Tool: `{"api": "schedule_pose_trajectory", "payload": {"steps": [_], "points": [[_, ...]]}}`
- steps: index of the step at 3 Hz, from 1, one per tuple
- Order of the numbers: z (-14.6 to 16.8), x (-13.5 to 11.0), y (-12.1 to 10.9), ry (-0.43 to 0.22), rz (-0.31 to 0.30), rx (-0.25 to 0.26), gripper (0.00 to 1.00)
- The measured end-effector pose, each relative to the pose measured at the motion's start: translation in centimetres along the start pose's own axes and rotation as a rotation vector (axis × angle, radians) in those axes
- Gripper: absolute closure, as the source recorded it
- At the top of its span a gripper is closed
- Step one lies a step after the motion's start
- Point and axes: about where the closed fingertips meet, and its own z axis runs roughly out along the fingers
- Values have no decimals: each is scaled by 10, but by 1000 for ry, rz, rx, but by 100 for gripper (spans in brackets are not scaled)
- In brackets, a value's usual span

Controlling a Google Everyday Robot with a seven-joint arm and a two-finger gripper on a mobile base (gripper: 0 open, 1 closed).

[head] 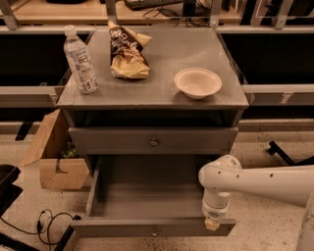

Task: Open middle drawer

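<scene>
Lab-like workroom: grey metal cabinet (167,54), cable-strewn desk (64,10) far behind, cardboard box (55,169) left; gripper (212,223) low, near right.
</scene>
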Motion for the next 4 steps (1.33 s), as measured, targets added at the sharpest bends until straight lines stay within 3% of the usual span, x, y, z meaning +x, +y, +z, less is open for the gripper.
{"api": "schedule_pose_trajectory", "payload": {"steps": [2, 4], "points": [[2, 0, 4, 2, -5, -20, 69], [2, 0, 4, 2, -5, -20, 23]]}}
